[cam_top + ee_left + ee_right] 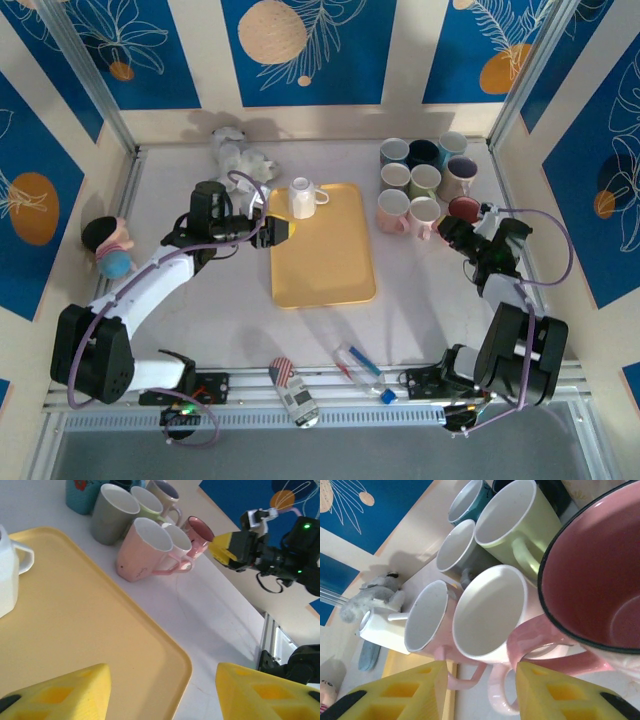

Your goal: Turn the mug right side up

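A deep pink mug with a dark rim stands mouth up at the right end of a group of mugs. My right gripper is just in front of it, open. A pale pink mug's handle hangs between the yellow fingers, and the deep pink mug's handle lies against the right finger. A white mug stands upside down at the far end of the yellow tray. My left gripper hovers open over the tray's left edge, holding nothing.
Several more upright mugs crowd the back right of the table. A grey plush toy lies at the back, a doll at the left wall. A can and a packet lie near the front rail.
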Controlling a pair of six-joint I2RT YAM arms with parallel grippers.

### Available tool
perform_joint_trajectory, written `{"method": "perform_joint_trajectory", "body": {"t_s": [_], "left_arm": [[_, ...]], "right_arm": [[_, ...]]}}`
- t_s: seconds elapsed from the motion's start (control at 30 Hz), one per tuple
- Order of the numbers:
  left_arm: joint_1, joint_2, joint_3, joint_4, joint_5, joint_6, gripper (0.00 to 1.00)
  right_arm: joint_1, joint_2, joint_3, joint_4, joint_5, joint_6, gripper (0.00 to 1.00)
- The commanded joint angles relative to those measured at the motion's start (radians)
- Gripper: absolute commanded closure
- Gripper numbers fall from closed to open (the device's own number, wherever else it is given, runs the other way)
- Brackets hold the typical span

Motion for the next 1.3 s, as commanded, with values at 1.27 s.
{"method": "perform_joint_trajectory", "body": {"t_s": [1.27], "left_arm": [[0.130,0.174,0.158,-0.280,-0.218,-0.192,0.40]], "right_arm": [[0.721,0.718,1.147,-0.839,0.003,-1.074,0.50]]}}
